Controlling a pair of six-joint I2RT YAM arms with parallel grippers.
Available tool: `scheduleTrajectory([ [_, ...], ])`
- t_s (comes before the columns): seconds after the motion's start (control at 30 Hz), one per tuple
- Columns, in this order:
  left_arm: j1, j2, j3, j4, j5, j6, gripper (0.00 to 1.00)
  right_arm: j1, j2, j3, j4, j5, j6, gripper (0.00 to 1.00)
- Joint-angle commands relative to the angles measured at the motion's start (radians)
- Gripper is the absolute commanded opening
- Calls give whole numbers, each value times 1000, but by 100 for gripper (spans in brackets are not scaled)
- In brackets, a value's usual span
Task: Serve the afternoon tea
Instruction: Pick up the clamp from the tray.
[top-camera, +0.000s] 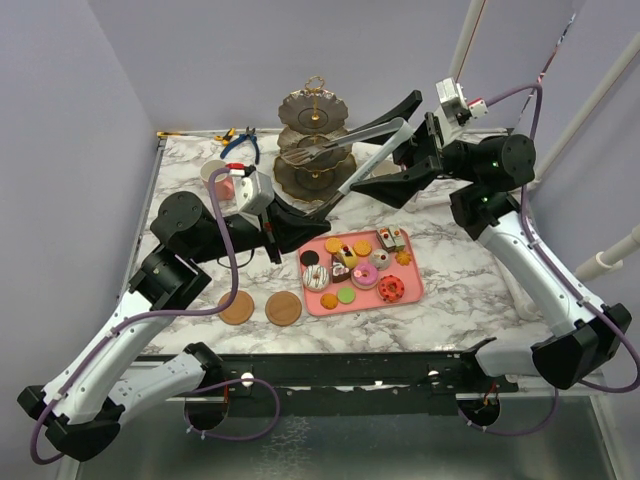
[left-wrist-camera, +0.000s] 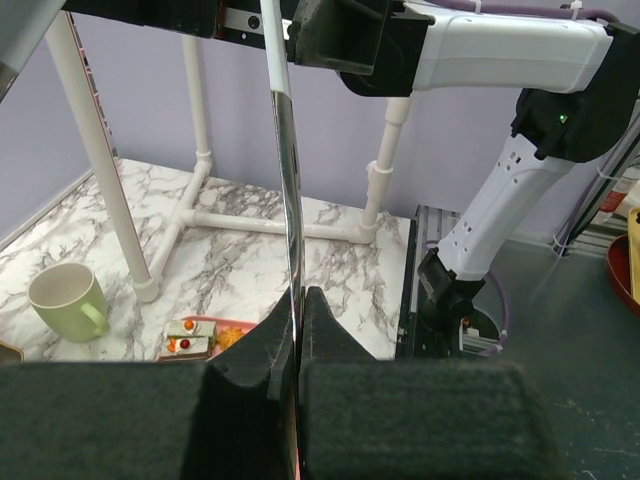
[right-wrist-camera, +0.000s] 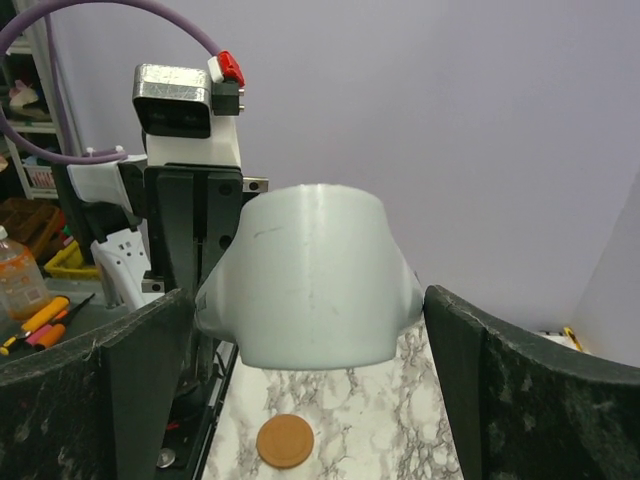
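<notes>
Steel serving tongs (top-camera: 365, 140) span both pincers. One thin polished blade is clamped tight in the left pincer (left-wrist-camera: 298, 300), evidently to steady the tool for a handover. Opposite, the right pincer (right-wrist-camera: 305, 300) stands wide, its black padded fingers flanking the tongs' pale rounded hinge end; contact cannot be confirmed. Small glossy toy pastries (top-camera: 352, 268) lie on the flat pink tray (top-camera: 410, 285) just near-side of the left pincer, none yet served. Beyond that pincer the dark scalloped three-tier stand (top-camera: 313, 140) shows no pastry. Two brown disc coasters (top-camera: 237, 307) lie unloaded, well apart from both pincers. A smooth pale-green mug (left-wrist-camera: 68, 298) sits right of and beyond the left pincer.
</notes>
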Motion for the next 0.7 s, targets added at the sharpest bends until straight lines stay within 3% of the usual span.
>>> scheduleTrajectory([
  [0.0, -1, 11, 50, 37, 12, 13, 0, 24, 17, -9, 93, -39, 50, 100],
  [0.27, -1, 20, 49, 38, 14, 21, 0, 45, 29, 6, 66, -45, 22, 98],
  [0.67, -1, 18, 45, -14, 41, 78, 0, 43, 65, 204, -283, -233, -109, 85],
])
